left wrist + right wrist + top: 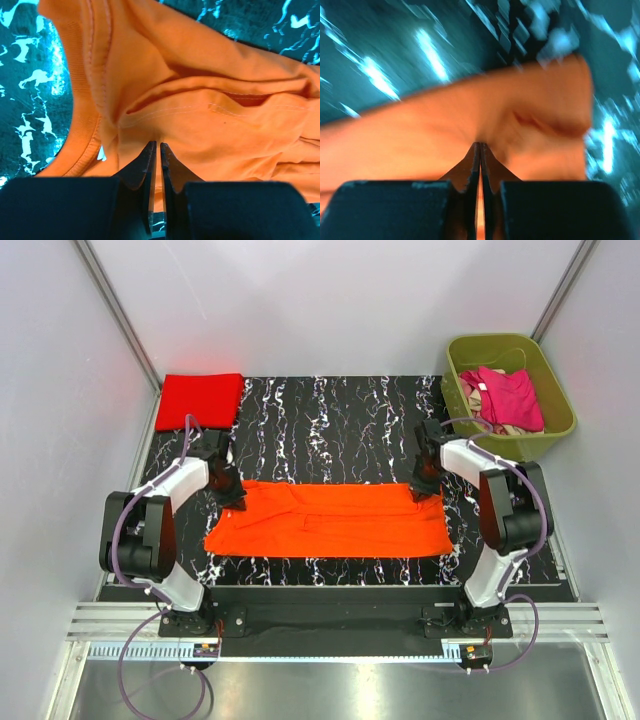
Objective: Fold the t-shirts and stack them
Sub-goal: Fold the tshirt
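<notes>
desk (350, 415): black top with white wavy streaks | front middle: orange t-shirt (330, 521) lying flat in a long strip from left to right | far left corner: red t-shirt (200, 400) folded into a neat square | far right corner: olive-green plastic tub (497, 339) standing upright, well apart from both shirts

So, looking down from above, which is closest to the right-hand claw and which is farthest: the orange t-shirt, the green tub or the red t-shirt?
1. The orange t-shirt, spread across the middle; the right claw is shut just above its far right corner.
2. The green tub, at the far right corner.
3. The red t-shirt, folded at the far left corner.
</notes>
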{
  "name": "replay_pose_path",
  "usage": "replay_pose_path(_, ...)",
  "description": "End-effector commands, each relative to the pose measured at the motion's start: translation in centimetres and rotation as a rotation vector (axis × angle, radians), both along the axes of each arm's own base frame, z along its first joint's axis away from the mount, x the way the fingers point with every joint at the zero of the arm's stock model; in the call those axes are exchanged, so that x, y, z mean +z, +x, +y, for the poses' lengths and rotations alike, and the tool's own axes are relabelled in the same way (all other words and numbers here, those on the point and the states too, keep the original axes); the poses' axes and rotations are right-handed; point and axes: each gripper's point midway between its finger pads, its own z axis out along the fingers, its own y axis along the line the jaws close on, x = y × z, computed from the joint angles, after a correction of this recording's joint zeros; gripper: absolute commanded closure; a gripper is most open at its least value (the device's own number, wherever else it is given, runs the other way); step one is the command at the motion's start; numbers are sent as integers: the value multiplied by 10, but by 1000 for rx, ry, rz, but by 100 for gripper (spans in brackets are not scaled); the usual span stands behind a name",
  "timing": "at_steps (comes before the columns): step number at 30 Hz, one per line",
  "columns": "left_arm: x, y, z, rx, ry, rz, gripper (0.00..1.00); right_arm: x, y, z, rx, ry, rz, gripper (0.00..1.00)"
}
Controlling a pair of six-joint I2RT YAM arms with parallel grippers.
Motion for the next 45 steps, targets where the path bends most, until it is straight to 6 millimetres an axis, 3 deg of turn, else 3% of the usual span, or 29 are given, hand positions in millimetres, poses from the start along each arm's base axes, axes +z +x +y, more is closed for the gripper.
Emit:
replay_pose_path(1,-4,-1,8,21,29,7,89,26,-25,-15,-46,-30,-9,92)
replay_pose_path(4,-2,-1,11,21,39,2,89,32,-51,-20,-54,-20,-3,88)
replay_pose_path(6,1,0,10,19,37,-6,89,40,-56,-19,-55,-6,-23,86)
replay_pose_path(11,20,7,8,14,23,-59,90,51,-35,-24,-55,-21,-73,85)
replay_pose_path(16,32,13,5,0,5,-97,89,35,-18,-23,-27,-27,-57,86)
replay_pose_path(22,28,13,3,-8,-4,-82,87,18,-28,-20,10,0,-9,87)
replay_pose_path(25,42,14,8,9,21,-127,85,31,-31,-11,55,56,-38,87)
replay_pose_path(27,58,20,13,14,41,-191,79,45,-26,0,78,115,-81,84)
replay_pose_path(28,71,23,14,17,47,-240,73,59,-15,10,92,166,-135,82)
replay_pose_path(30,79,28,17,20,52,-267,60,76,-8,41,138,324,-169,75)
replay_pose_path(31,80,31,16,15,41,-268,57,82,2,61,165,392,-196,74)
replay_pose_path(32,79,32,11,7,11,-258,55,87,1,81,203,476,-184,73)
replay_pose_path(33,78,33,11,8,-2,-252,55,78,2,96,231,508,-148,72)
replay_pose_path(35,73,35,6,9,-29,-227,54,89,3,143,329,600,-128,71)
replay_pose_path(36,72,36,7,13,-33,-226,54,78,3,158,344,621,-83,69)
replay_pose_path(37,73,37,8,17,-31,-233,52,93,2,189,401,674,-89,69)
replay_pose_path(40,77,44,15,38,-42,-251,49,96,8,232,450,750,-67,68)
replay_pose_path(41,77,46,15,40,-68,-250,48,98,2,248,478,783,-47,68)
replay_pose_path(42,74,51,19,56,-80,-246,44,89,2,257,477,788,-19,67)
replay_pose_path(43,72,56,28,78,-86,-248,44,98,8,266,486,811,-34,66)
replay_pose_path(45,64,64,36,102,-111,-224,43,90,10,275,482,815,-15,64)
